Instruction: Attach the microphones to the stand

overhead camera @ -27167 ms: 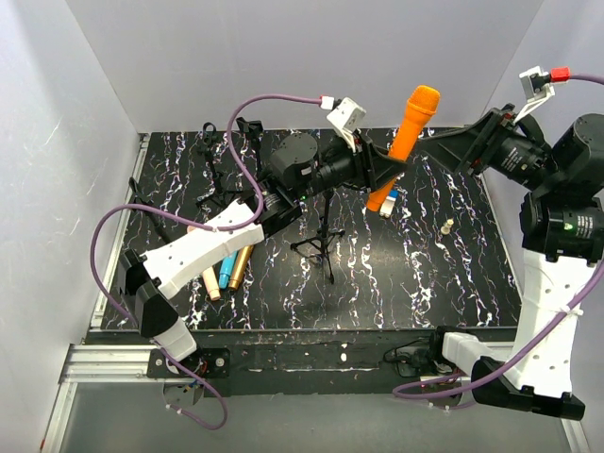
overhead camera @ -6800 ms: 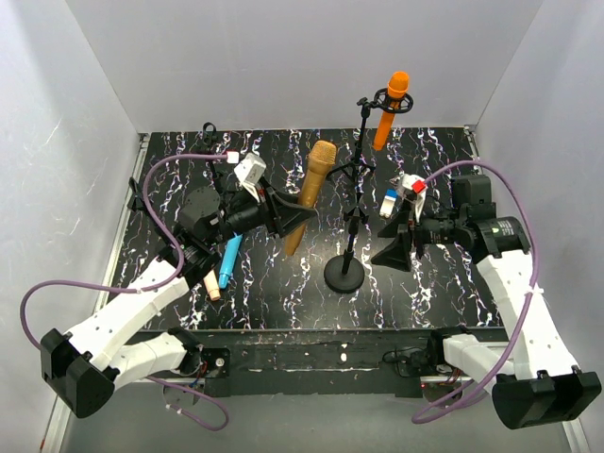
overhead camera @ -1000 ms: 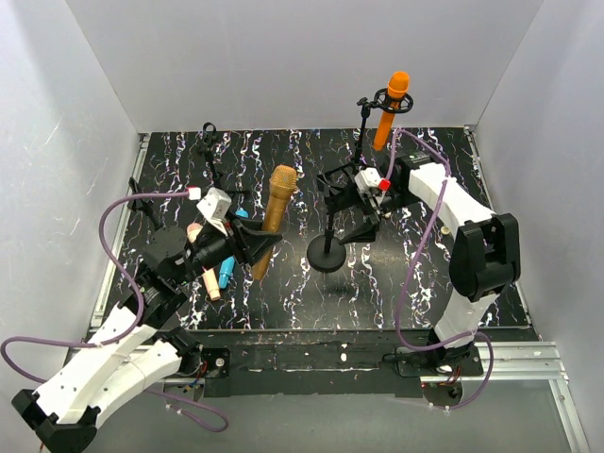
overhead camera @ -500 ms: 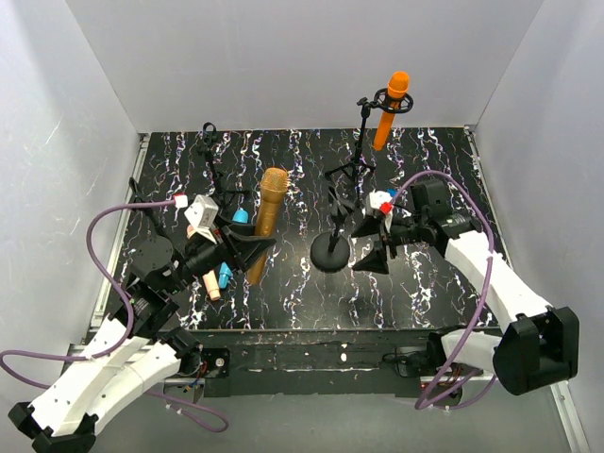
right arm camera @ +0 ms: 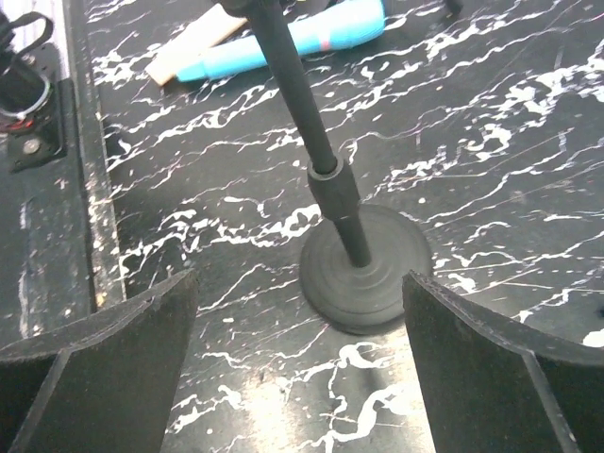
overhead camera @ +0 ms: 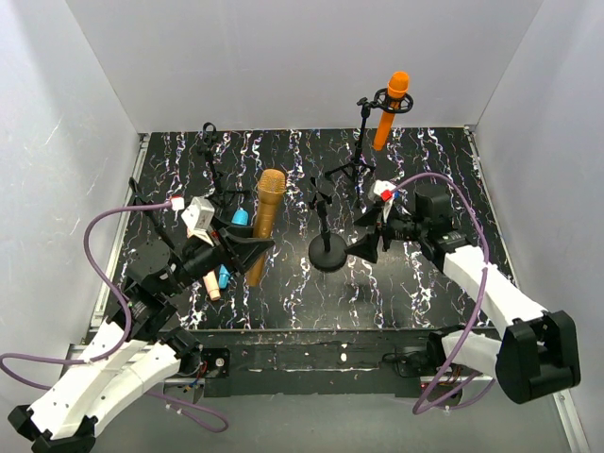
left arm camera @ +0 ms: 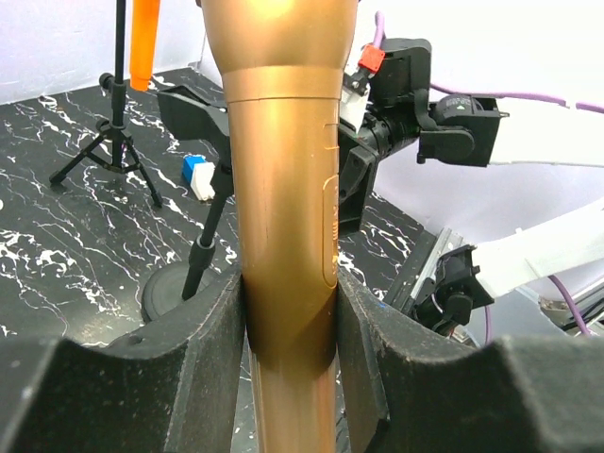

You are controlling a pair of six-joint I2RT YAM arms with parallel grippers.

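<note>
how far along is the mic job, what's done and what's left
Done: the orange microphone sits clipped in the black tripod stand at the back. In hand: the left gripper is shut on the gold-bronze microphone, while the open right gripper faces the round-based black stand. Left: the light blue microphone and pale pink-beige microphone lie on the black marbled table.

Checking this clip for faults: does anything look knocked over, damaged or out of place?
Nothing broken or spilled. The light blue microphone and the pale pink-beige microphone lie flat on the table, unmounted; the orange microphone sits tilted on the tripod stand.
</note>
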